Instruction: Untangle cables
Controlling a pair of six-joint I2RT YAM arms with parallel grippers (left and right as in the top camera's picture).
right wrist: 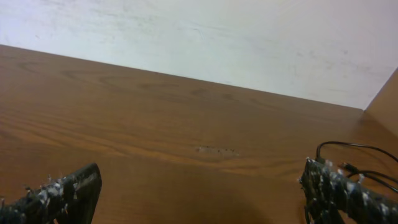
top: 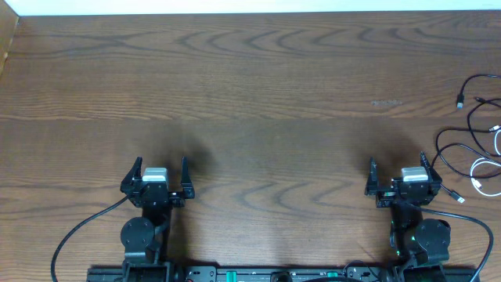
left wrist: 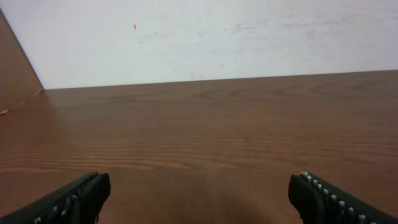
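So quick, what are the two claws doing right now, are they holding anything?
Left claw: open, holding nothing.
Right claw: open, holding nothing; the cables lie off to its right, not gripped.

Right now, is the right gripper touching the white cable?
Apart. The overhead view shows black cable between the open right gripper and the white cable, which lies further right.

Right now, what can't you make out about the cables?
- Overhead: cables run off the right edge; full extent and far ends cut off.
- Overhead: crossings of black ones and the white cable too small to tell which lies on top.
- Right wrist: a few black cable pieces show; the rest sits behind a finger of the right gripper or off-frame.
- Left wrist: no cables in view.
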